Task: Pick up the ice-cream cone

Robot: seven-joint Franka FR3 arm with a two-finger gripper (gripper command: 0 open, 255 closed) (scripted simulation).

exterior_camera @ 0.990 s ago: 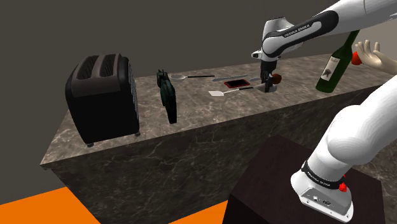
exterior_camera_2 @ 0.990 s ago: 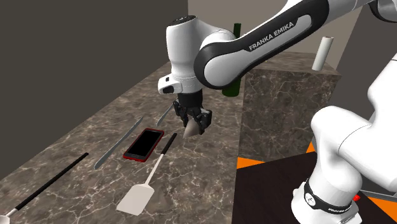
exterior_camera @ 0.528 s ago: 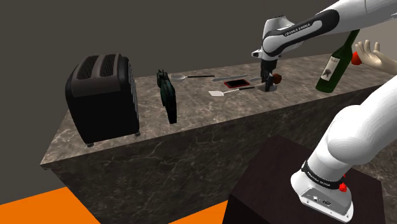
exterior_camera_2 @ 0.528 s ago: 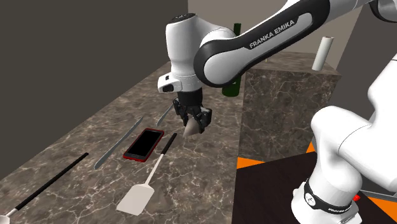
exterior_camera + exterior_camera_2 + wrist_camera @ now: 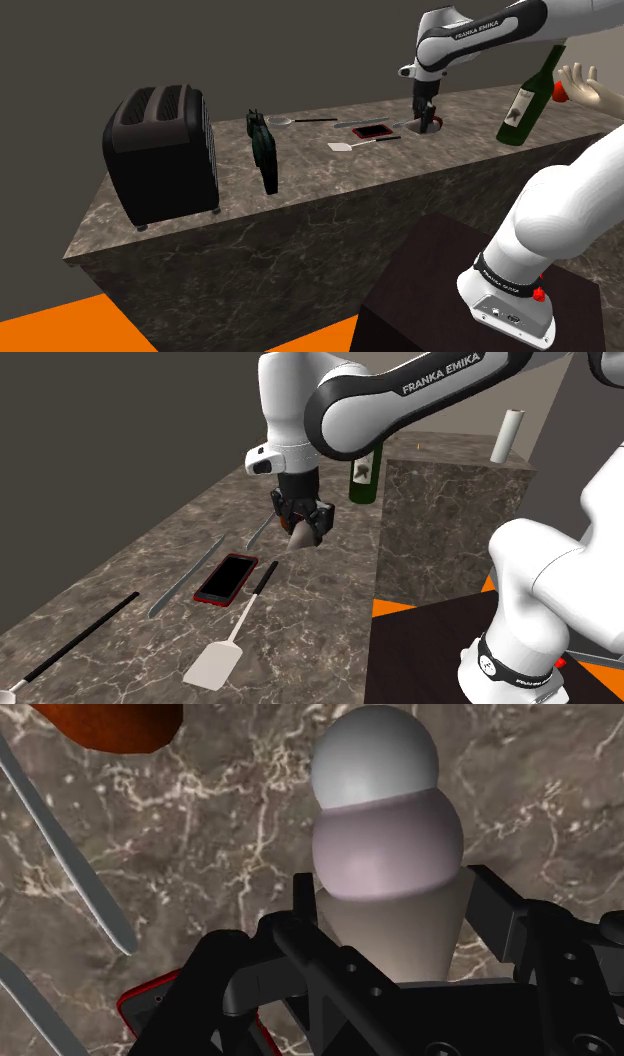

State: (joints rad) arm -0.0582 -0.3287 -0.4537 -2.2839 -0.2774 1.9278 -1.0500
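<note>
Aloft at upper centre, the all-black gripper [image 5: 303, 524] clamps a pale two-scoop ice-cream cone [image 5: 378, 854] above the brown marble tabletop [image 5: 320, 622].

Dim, even light, barely any shadows on counter [image 5: 320, 165].

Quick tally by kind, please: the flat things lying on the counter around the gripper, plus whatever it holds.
knives: 2
spatula: 1
long-handled spoon: 1
phone: 1
ice-cream cone, clasped in the fingers: 1
Total: 6
</note>
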